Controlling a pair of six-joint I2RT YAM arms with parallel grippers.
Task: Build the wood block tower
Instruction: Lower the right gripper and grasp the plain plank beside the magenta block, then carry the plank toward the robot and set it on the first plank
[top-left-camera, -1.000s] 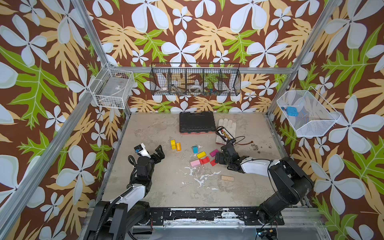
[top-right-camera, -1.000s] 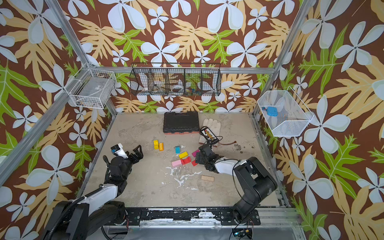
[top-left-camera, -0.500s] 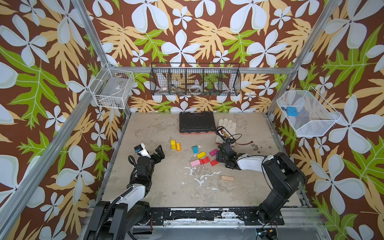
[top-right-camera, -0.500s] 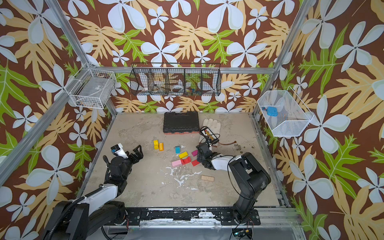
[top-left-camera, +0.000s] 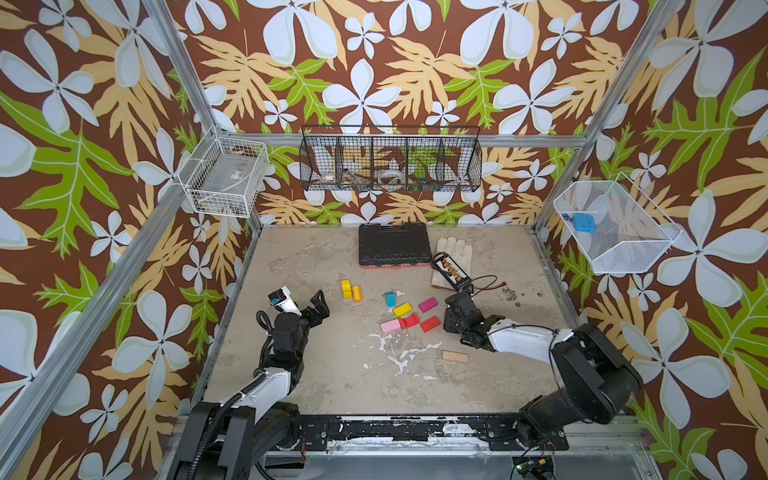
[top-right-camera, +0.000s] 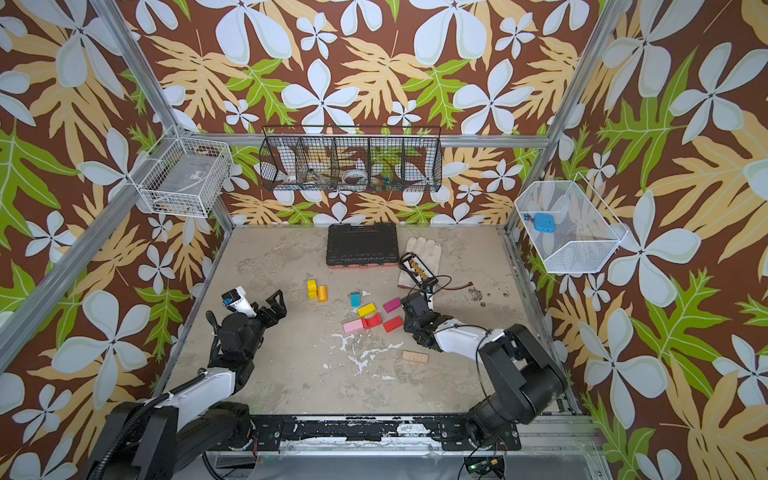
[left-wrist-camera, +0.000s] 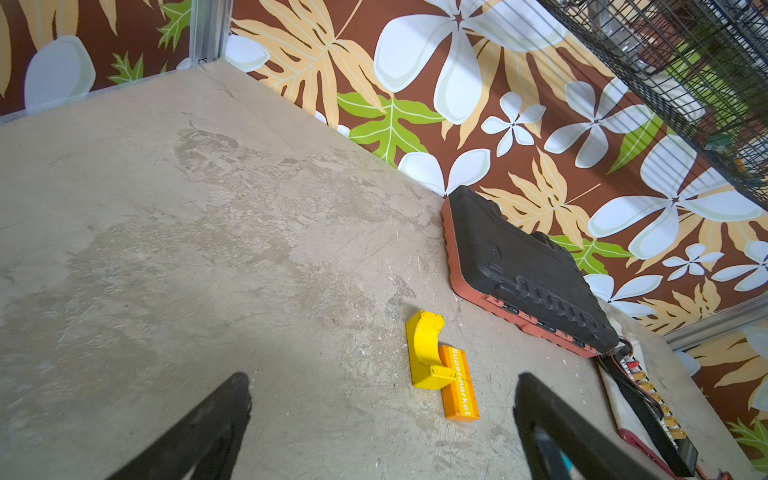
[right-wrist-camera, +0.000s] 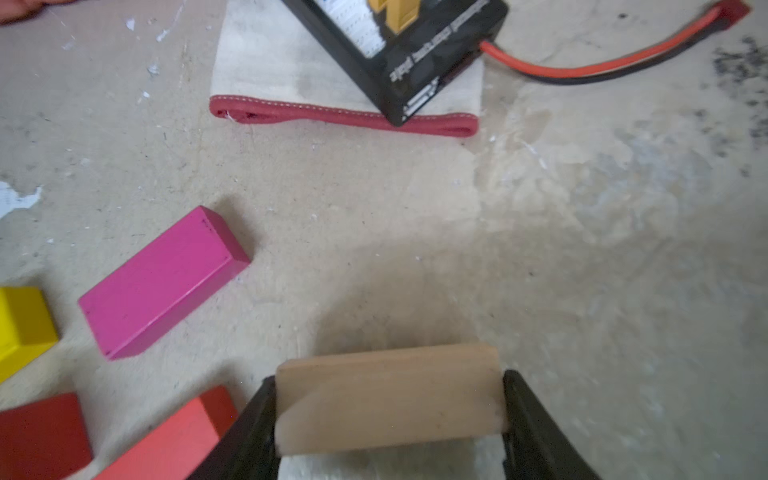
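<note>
1. The tabletop (top-left-camera: 316, 257) is a worn, beige, stained surface with white flecks. Walls of brown paper printed with flowers and leaves close it in on an aluminium frame.
2. A black tool case (top-left-camera: 394, 244) lies flat against the back wall. A black wire basket (top-left-camera: 390, 166) hangs on the wall above the case, and a white wire basket (top-left-camera: 226, 178) hangs up to the case's left.
3. Just right of the case lies a pale glove (top-left-camera: 453, 249), with a black-and-yellow battery pack (top-left-camera: 451, 269) resting on it.
4. The left hand (top-left-camera: 320, 305) hovers in front of the case and to its left, fingers spread wide and holding nothing.
5. The right hand (right-wrist-camera: 390, 378) sits low in front of the glove, pinching a tan plank (right-wrist-camera: 388, 399) by its ends.
6. The blocks lie scattered in front of the case:
   - a yellow arch block (left-wrist-camera: 424, 353) touching an orange block (left-wrist-camera: 459, 384);
   - farther forward, a teal block (top-left-camera: 390, 299), a yellow block (top-left-camera: 402, 309), a magenta block (top-left-camera: 427, 304), a pink block (top-left-camera: 390, 326) and two red blocks (top-left-camera: 429, 323);
   - a second tan plank (top-left-camera: 454, 356) farthest from the case.
7. The orange block reads "Supermarket". The print on the battery pack is too blurred to read.
</note>
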